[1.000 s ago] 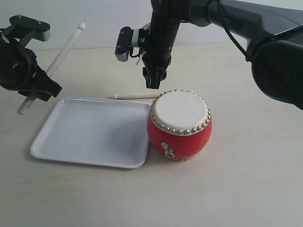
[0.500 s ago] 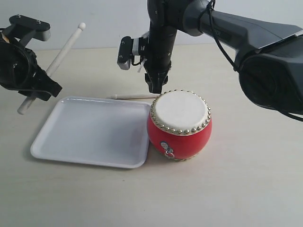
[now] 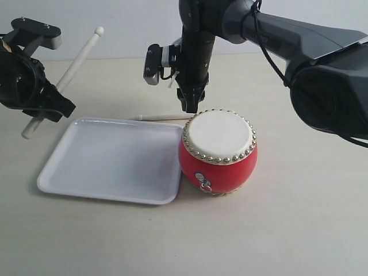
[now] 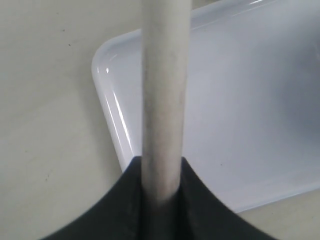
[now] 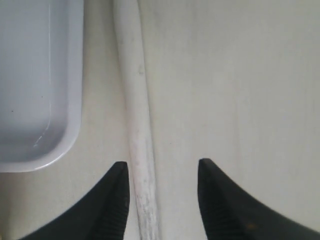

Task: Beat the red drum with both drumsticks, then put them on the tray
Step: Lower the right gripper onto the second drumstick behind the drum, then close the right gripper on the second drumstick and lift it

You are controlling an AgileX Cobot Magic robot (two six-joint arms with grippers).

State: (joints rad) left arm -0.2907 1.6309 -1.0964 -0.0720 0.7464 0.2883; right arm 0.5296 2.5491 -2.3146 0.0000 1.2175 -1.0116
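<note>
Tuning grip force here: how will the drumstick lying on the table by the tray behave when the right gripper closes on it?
The drumstick looks round and slim, so it will probably roll if nudged; it lies nearer one finger of the open right gripper. It looks straight and rigid, so it should not flex. Thin, so likely light.

No text, brand, number or sign can be read in any of the views, tbh. The closest thing is a small blue-and-white mark (image 3: 202, 179) seen low on the side of the red drum (image 3: 230, 164), and it's too small and blurry to be made out.
</note>
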